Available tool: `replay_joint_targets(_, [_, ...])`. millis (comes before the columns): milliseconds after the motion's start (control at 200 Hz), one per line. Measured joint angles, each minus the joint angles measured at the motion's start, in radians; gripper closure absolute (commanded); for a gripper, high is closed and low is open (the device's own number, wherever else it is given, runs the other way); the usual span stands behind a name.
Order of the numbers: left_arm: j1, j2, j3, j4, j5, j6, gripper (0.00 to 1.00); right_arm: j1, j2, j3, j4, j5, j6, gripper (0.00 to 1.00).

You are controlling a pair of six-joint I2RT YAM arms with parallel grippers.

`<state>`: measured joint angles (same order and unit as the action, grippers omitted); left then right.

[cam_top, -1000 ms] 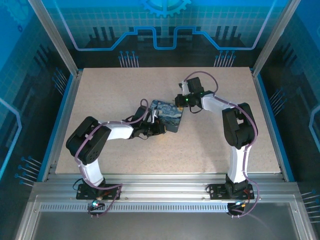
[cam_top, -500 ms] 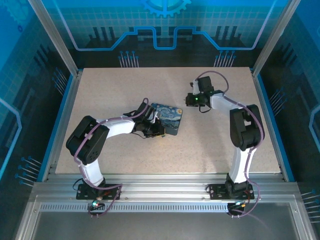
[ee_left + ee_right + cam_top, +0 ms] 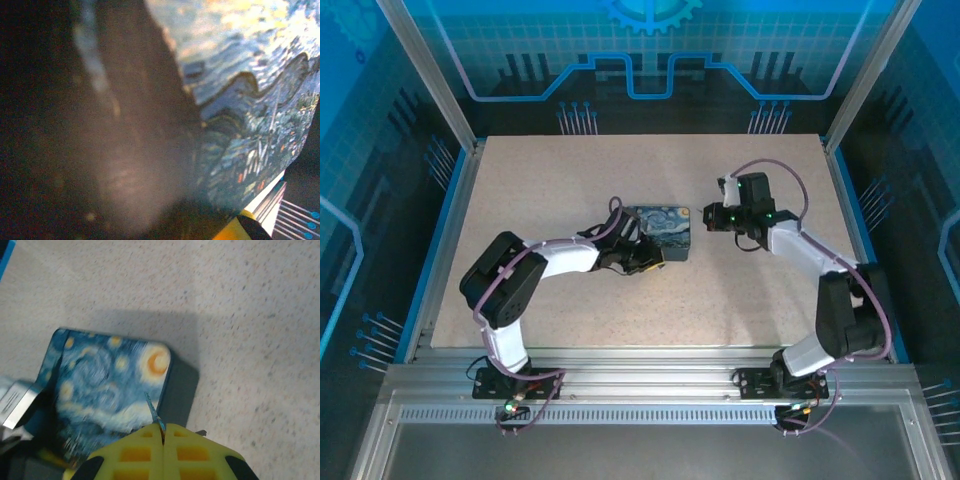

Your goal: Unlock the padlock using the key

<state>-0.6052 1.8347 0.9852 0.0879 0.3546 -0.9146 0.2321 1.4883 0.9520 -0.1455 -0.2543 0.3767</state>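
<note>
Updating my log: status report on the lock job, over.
Right end effector shut on key, just right of painted box. Left end effector against box, near-left side, jaws unclear.

And the right gripper (image 3: 716, 217) swings out rightward, away from the Starry Night box (image 3: 668, 228), which has turned squarer and slid right with the left gripper (image 3: 642, 256).

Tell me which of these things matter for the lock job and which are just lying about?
In the job: key, pinched in the right gripper; Starry Night box; silver block at its edge, likely the padlock; left gripper at the box.
Just there: speckled table; blue enclosure walls.
</note>
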Motion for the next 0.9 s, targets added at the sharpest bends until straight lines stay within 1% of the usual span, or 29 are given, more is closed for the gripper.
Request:
replay_joint_targets(210, [-0.025,0.058,0.061,0.061,-0.025,-0.082,0.92,-0.011,-0.198,-0.169,0.050,-0.094,0.044,1.00])
replay_joint_targets(355, [-0.033,0.078,0.084,0.084,-0.029,-0.125,0.93,-0.017,-0.301,-0.277,0.091,-0.142,0.098,1.00])
replay_joint_targets(690, [-0.034,0.084,0.099,0.086,-0.028,-0.161,0.93,-0.017,-0.464,-0.538,0.257,-0.196,0.305,1.00])
replay_joint_targets(901, [-0.034,0.084,0.099,0.102,-0.024,-0.182,0.93,-0.008,-0.493,-0.628,0.356,-0.191,0.417,1.00])
